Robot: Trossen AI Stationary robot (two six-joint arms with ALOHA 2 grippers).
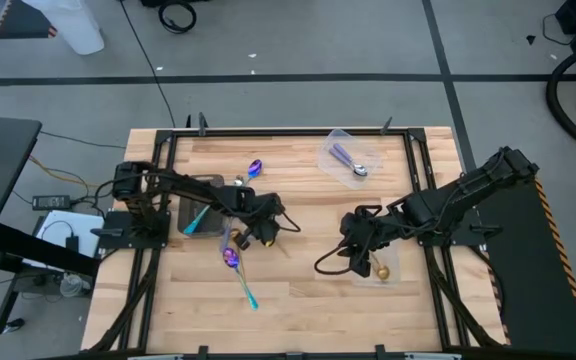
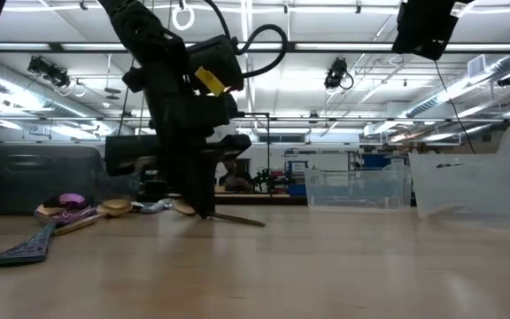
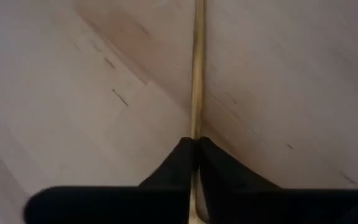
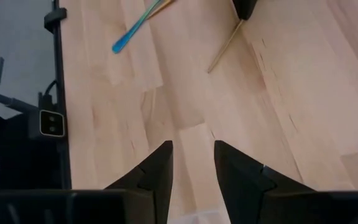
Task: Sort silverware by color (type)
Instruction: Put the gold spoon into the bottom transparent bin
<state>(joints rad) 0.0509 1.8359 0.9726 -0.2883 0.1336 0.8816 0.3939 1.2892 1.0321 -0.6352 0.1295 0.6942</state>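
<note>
A: At the middle of the pale wooden table [image 1: 298, 310], we see the left gripper [image 3: 196, 146] pressed down to the boards, its two dark fingers [image 3: 173, 168] clenched on the thin gold handle of a gold spoon [image 3: 197, 74]. The handle runs straight out from between the fingertips, lying flat on the wood.

B: From table height we see the same: the left gripper [image 2: 204, 211] stands on the surface and the gold handle [image 2: 237, 219] pokes out beside it, low and nearly level.

A: Where do we find the other silverware?

B: Just beside that gripper lies an iridescent purple-blue spoon with a teal handle [image 1: 238, 275]. Another purple-blue spoon [image 1: 255, 168] lies near the far edge. A teal handle sticks out of the dark grey rectangular tray [image 1: 200, 218] under the left arm. A silver spoon with a lilac handle [image 1: 349, 160] rests in a clear plastic container [image 1: 340, 143] on the far right side.

A: And the right gripper [image 4: 192, 163]?

B: It hangs over the right side of the table, fingers apart and grasping nothing. A gold spoon bowl [image 1: 382, 270] shows just beside it in another clear container [image 1: 392, 263].
</note>
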